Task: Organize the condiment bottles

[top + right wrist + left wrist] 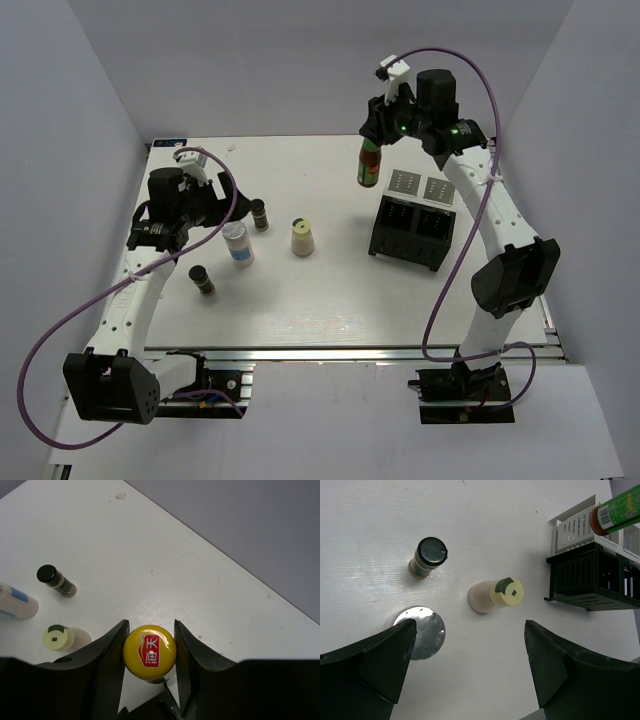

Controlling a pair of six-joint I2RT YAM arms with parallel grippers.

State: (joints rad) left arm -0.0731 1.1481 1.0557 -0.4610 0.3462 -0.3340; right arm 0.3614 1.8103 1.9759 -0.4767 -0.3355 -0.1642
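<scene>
**Red sauce bottle held aloft beside the rack**

The black slotted plastic rack [415, 232] sits on the white surface [330, 300]. The right arm's fingers [107, 655] clamp the top of the red, green-necked, yellow-capped sauce bottle [370, 166], which hangs upright in the air near the rack's far left corner. The left arm's fingers [375, 665], spread wide, point mostly sideways, tilted slightly down, above the blue-labelled white bottle [238, 243]. The cream bottle [301, 238] and two dark black-lidded jars [259, 214] stand nearby.

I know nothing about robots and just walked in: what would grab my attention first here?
The red sauce bottle, held up by its yellow cap between the right arm's jaws, beside the black rack on the right. Then four small bottles standing left of it on the white table: a dark jar, a second dark jar, a blue-labelled white bottle, a cream bottle, with the left arm's jaws open near them.
</scene>
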